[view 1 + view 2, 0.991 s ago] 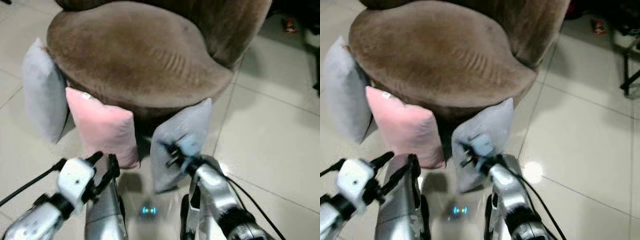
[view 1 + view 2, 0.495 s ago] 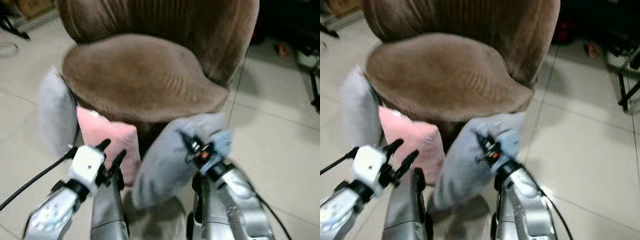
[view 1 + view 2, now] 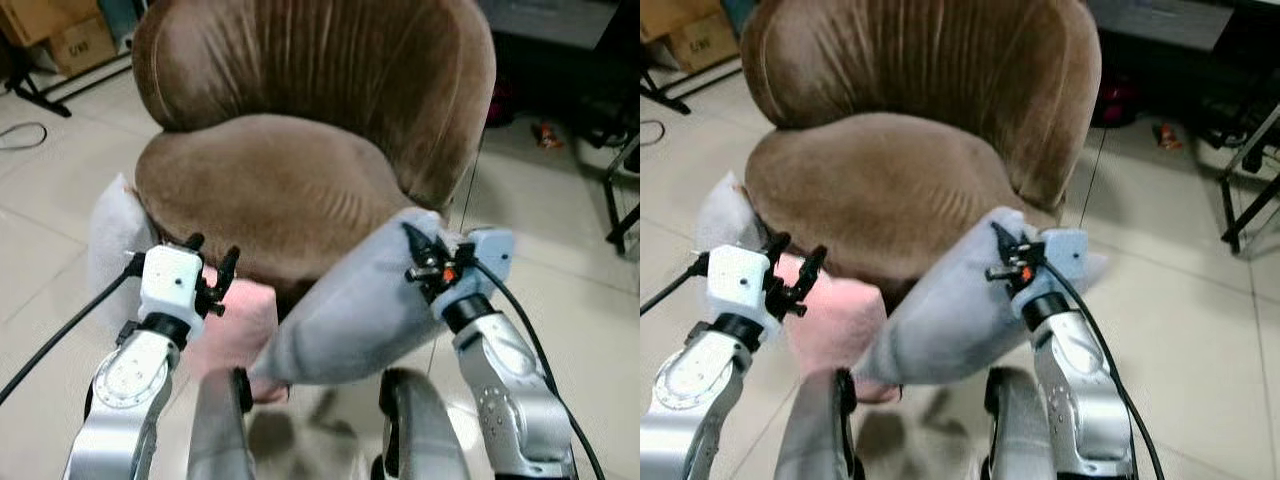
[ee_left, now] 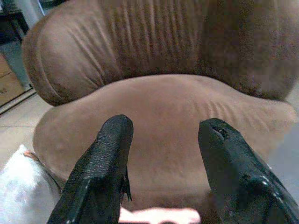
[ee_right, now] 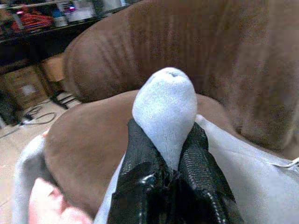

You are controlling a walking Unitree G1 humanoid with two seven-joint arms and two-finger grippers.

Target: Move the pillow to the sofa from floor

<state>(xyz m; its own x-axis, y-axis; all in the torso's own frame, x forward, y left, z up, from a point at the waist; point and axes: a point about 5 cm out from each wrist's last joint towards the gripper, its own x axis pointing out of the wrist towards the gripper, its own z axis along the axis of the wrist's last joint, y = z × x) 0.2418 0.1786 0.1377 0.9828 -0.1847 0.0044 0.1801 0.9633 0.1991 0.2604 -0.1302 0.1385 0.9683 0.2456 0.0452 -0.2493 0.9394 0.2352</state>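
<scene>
A grey pillow hangs off the floor in front of the brown sofa chair, its lower corner drooping towards my legs. My right gripper is shut on the pillow's upper corner, level with the seat's front right edge. My left gripper is open with nothing between its fingers, held in front of the seat's left side. A pink pillow leans against the chair's base on the floor. Another grey pillow leans at the chair's left side.
Pale tiled floor surrounds the chair. Cardboard boxes and a stand's legs are at the back left. A dark metal frame stands at the right edge. A small red item lies on the floor behind.
My right gripper has lifted the grey pillow from the floor up to seat height. The camera has tilted up, bringing the chair's backrest into view. The left gripper rose a little.
</scene>
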